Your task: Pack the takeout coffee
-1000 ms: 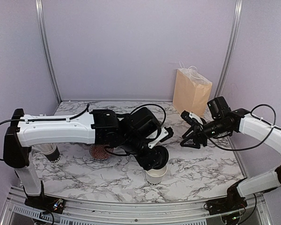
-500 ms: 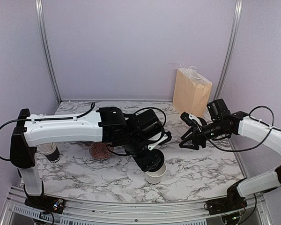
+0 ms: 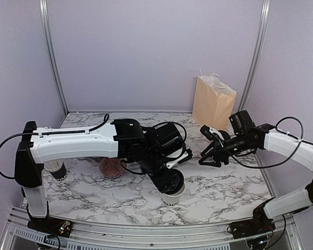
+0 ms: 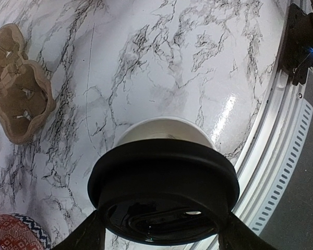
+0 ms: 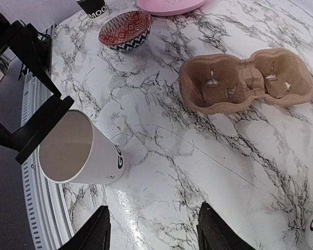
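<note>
Cup (image 3: 173,197) upright near the table's (image 3: 235,187) front edge, right under the left gripper (image 4: 161,233). Jaws there wide apart but clamped on the black lid (image 4: 164,177), right at the cup's mouth. Right gripper (image 5: 155,229) off to the side, above the table, jaws partway open, nothing in them. Tray (image 5: 245,78) well apart.

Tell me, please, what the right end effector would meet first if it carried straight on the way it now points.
Probably the bare marble table, in the gap between the white cup and the brown cup tray; the right end effector aims at neither, though depth is unclear.
</note>
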Controlling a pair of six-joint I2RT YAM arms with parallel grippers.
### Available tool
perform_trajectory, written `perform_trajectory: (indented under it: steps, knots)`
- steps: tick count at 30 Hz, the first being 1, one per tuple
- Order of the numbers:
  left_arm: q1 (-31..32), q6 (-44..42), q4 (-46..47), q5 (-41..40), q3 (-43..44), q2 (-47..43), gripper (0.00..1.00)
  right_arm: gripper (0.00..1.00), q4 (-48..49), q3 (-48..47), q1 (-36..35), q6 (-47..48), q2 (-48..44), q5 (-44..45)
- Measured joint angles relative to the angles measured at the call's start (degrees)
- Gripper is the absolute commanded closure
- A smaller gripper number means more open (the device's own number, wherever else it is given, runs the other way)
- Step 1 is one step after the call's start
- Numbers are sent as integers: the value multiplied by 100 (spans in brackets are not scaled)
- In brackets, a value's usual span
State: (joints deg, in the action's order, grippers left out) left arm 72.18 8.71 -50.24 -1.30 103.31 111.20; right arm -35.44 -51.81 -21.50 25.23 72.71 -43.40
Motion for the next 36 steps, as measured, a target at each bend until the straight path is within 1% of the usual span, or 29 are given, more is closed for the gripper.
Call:
perform_trajectory:
  steps: [8, 10, 12, 15, 18, 22, 24, 25, 30, 36]
  knots:
    - [0, -2, -94, 44, 28, 131, 34, 45, 0, 0, 0, 2, 26, -2]
    - [0, -2, -114, 50, 70, 151, 33, 44, 0, 0, 0, 2, 26, -2]
    - [0, -2, -111, 61, 103, 177, 31, 40, 0, 0, 0, 2, 37, -2]
    - [-2, -2, -118, 109, 199, 254, 27, 30, -2, 0, 0, -28, 101, -7]
    - [0, 0, -114, 140, 321, 365, 23, 26, -31, 0, 0, -90, 236, -114]
    - [0, 37, -116, 190, 444, 588, 15, 26, -201, -2, 0, -109, 605, -483]
    - [0, 76, -105, 216, 474, 704, 3, 26, -256, -2, 0, -111, 739, -575]
    - [0, 81, -101, 210, 514, 730, 1, 26, -280, -2, 0, -114, 796, -614]
    - [4, 181, -116, 225, 555, 752, 1, 26, -321, -2, 0, -116, 850, -739]
    - [7, 295, -129, 59, 555, 708, 1, 26, -328, -2, 0, -118, 835, -754]
